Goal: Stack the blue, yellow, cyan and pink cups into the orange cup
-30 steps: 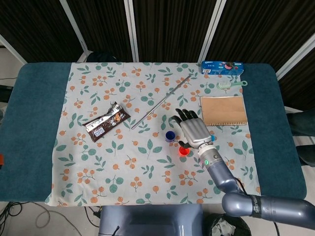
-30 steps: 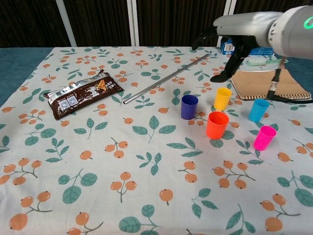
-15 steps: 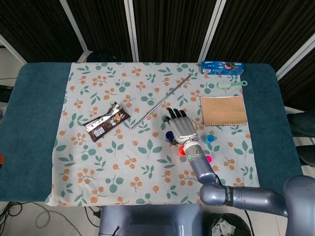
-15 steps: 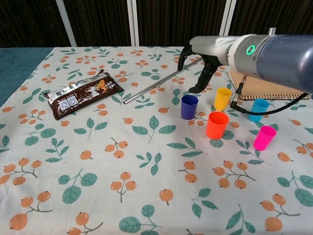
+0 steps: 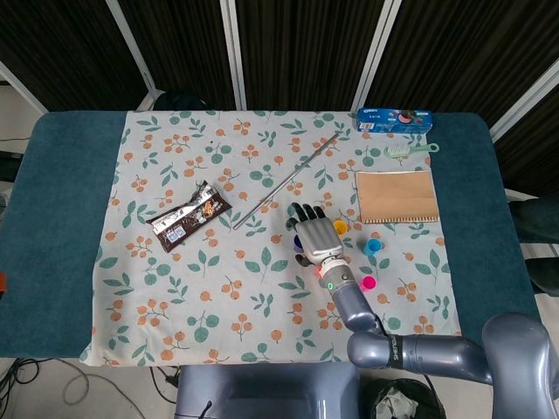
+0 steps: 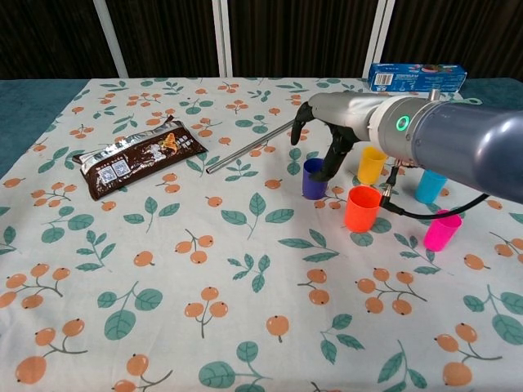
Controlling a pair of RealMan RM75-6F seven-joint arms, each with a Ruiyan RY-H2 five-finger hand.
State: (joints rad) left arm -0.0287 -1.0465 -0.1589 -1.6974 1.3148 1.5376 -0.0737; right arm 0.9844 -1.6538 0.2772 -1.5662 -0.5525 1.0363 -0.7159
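Observation:
Five cups stand close together right of centre on the floral cloth. In the chest view the blue cup (image 6: pixel 315 180) is leftmost, with the orange cup (image 6: pixel 363 208) in front of it to the right. The yellow cup (image 6: pixel 372 164), cyan cup (image 6: pixel 429 186) and pink cup (image 6: pixel 442 230) lie further right. My right hand (image 6: pixel 333 139) hangs over the blue cup, its dark thumb reaching down to the cup's right side. In the head view the right hand (image 5: pixel 313 234) has its fingers spread and hides the blue cup. The yellow cup (image 5: pixel 340 227) sits just beside it. My left hand is out of sight.
A brown snack wrapper (image 6: pixel 139 163) lies on the left. A metal rod (image 6: pixel 253 147) runs diagonally behind the cups. A tan notebook (image 5: pixel 396 196), a toothbrush (image 5: pixel 410 151) and a blue Oreo box (image 6: pixel 417 77) occupy the far right.
My right hand has swung left and come down, from above the yellow cup to the blue cup. No cup has moved.

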